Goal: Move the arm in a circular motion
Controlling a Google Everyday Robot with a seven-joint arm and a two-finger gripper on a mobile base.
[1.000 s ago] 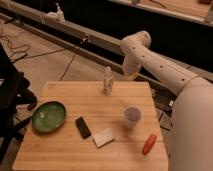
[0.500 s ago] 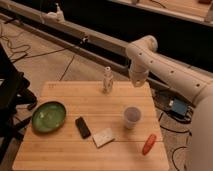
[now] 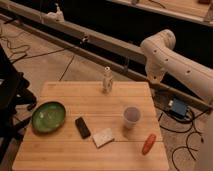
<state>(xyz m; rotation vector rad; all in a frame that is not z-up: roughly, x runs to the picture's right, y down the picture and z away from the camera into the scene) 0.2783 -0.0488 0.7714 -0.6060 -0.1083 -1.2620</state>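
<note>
The arm (image 3: 172,57) has swung right (tool unseen), leaving one cup (image 3: 131,116).

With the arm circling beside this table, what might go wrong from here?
1. The cream-white robot arm hangs near the table's far right corner; a wider circle might knock the small white bottle over.
2. The gripper is out of view, so clearance cannot be checked.

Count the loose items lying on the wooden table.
6: green bowl left, black device and sponge centre, cup right, carrot front right, white bottle at back. The arm hangs beyond; pincer unseen.
</note>
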